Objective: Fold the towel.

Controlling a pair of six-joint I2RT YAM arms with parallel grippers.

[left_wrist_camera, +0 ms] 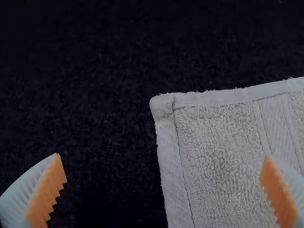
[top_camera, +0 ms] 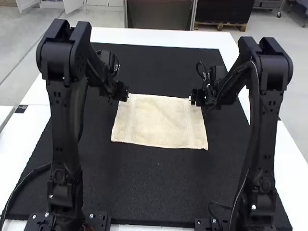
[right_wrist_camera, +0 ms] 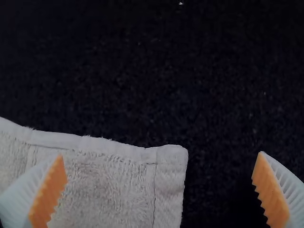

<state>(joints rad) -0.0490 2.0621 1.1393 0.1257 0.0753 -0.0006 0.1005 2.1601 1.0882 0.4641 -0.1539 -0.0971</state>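
Towel (top_camera: 159, 122) Spread Flat at Mid-Frame

In the high view, the towel is seen laid out near the center of the frame, on a black mat (top_camera: 149, 192). Its upper left corner is approached closely by the left gripper (top_camera: 124, 95), its upper right corner by the right gripper (top_camera: 195, 98). In the left wrist view, the fingers of the left gripper (left_wrist_camera: 163, 156) are held wide apart, with a towel corner between them. Likewise, in the right wrist view, the right gripper (right_wrist_camera: 160, 154) is opened wide about another corner. Nothing is clamped by either.
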